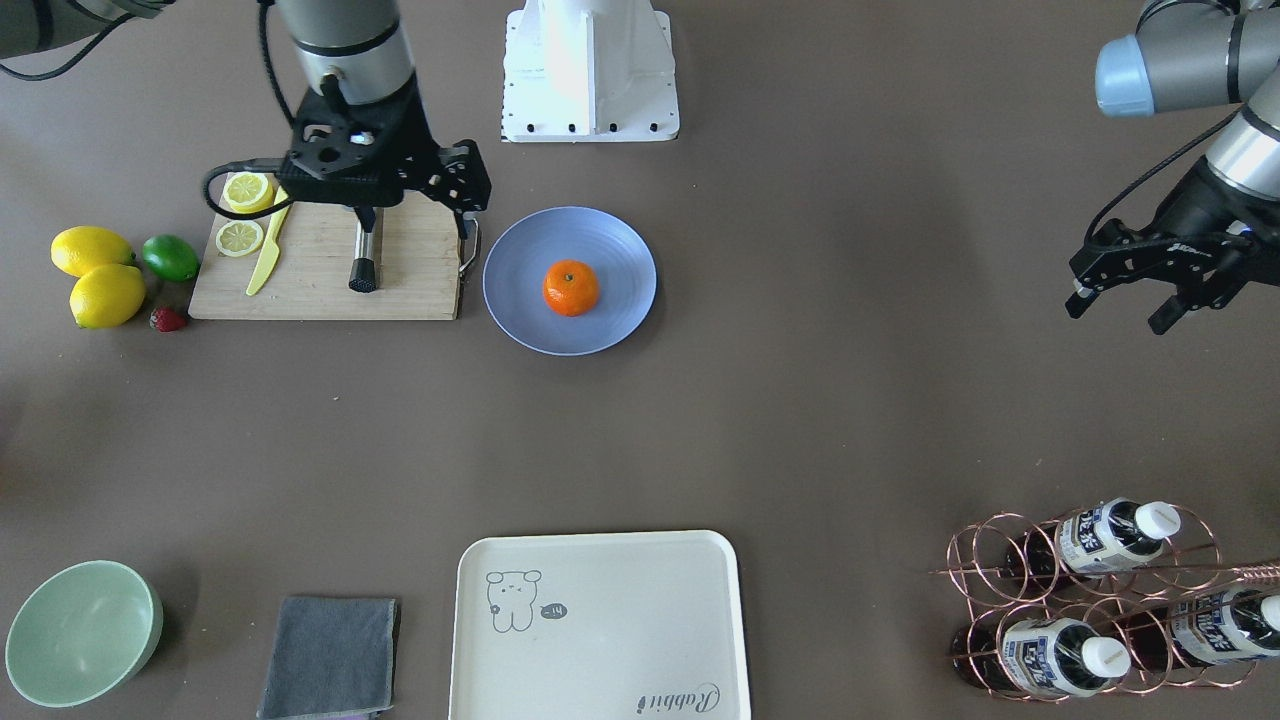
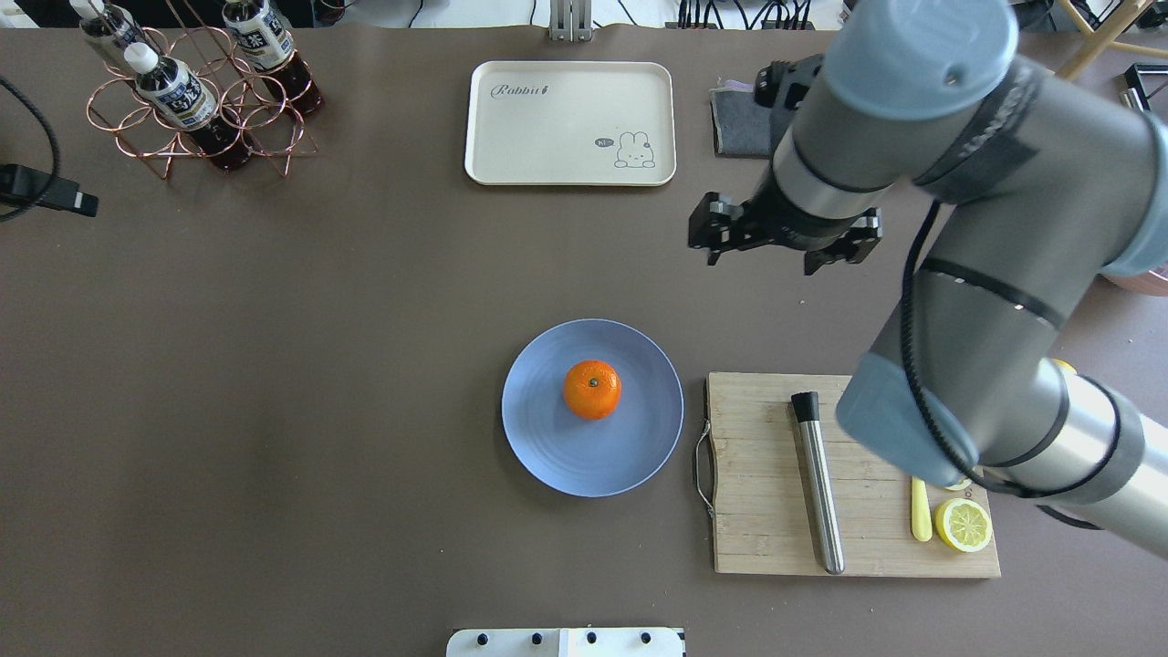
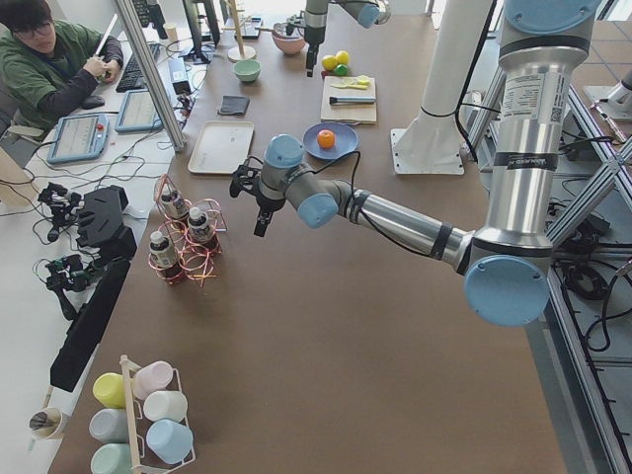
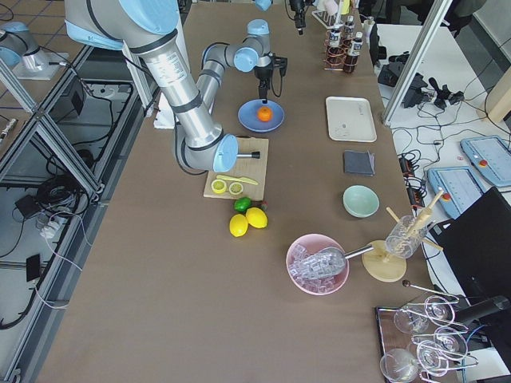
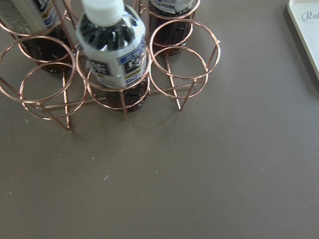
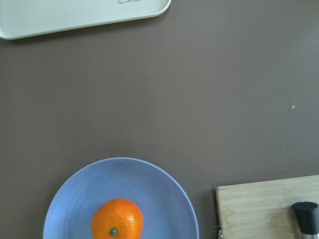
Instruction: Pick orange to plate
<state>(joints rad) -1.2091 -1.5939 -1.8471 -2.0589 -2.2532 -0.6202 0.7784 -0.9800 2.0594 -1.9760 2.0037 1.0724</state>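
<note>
I see the table (image 2: 274,365) from overhead, with the plate (image 2: 557,456) lying near its middle and the cutting board (image 2: 757,474) just beside the plate at three o'clock. The right gripper (image 2: 777,248) hangs at about one o'clock from the plate, well apart from it, jaws spread and carrying nothing. The left gripper (image 1: 1120,308) hovers far off to the side, its fingers parted and empty too. The orange (image 2: 592,390) rests on the plate, stem dimple up, a touch toward twelve o'clock of centre. I judge the placing done; at most, parking the arm remains.
</note>
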